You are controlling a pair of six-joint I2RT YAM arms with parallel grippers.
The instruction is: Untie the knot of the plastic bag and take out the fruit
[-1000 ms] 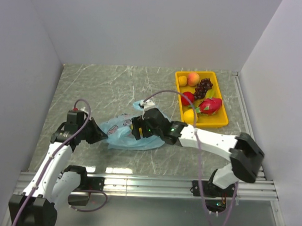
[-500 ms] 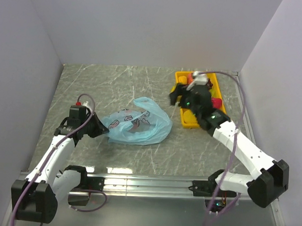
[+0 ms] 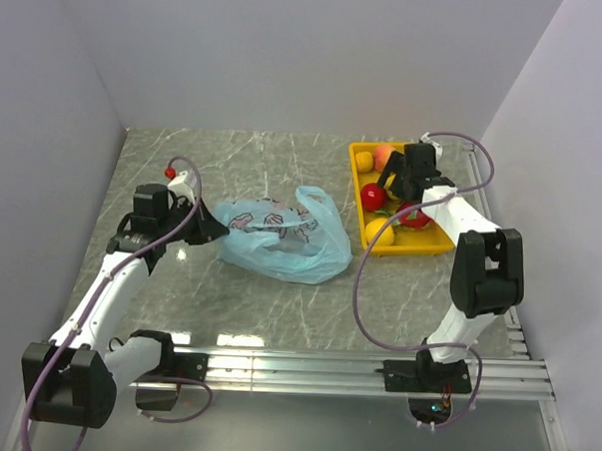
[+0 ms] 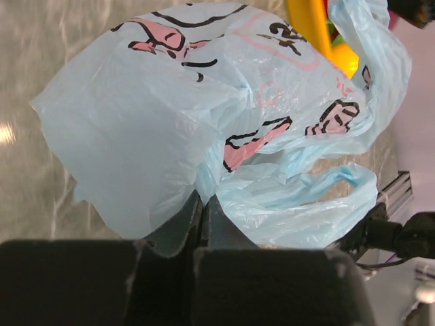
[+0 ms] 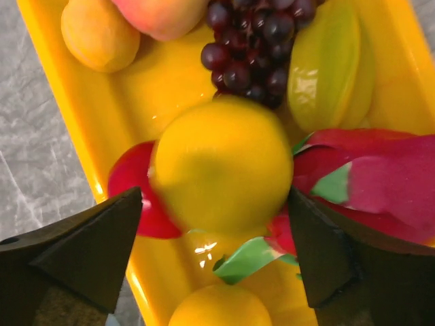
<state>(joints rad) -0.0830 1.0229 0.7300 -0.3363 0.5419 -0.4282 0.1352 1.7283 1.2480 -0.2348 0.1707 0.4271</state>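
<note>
The right claw (image 5: 214, 195) is hanging over the yellow tray (image 5: 163, 81); its two fingers are standing wide apart and are squeezing nothing. A round yellow fruit (image 5: 221, 163) is showing right in the gap between the fingers, just past their tips; it is covering part of a red apple (image 5: 126, 200) on one side and part of a pink dragon fruit (image 5: 380, 183) on the other, and is still falling into the tray. Farther out, dark grapes (image 5: 251, 47) are lying beside a yellow-green fruit (image 5: 326, 61); past them a peach (image 5: 160, 13) and a small orange fruit (image 5: 98, 34) are sitting at the far end of the tray.

The left claw (image 4: 202, 202) is pinching tight on a thin edge of the light blue plastic bag (image 3: 285, 245); the bag is puffing up right in front of its fingers and is resting on the grey table (image 3: 234, 163). One handle loop (image 4: 340, 180) is hanging loose and open. The bag is lying between the left claw and the tray, close to the tray, and well apart from the right claw.
</note>
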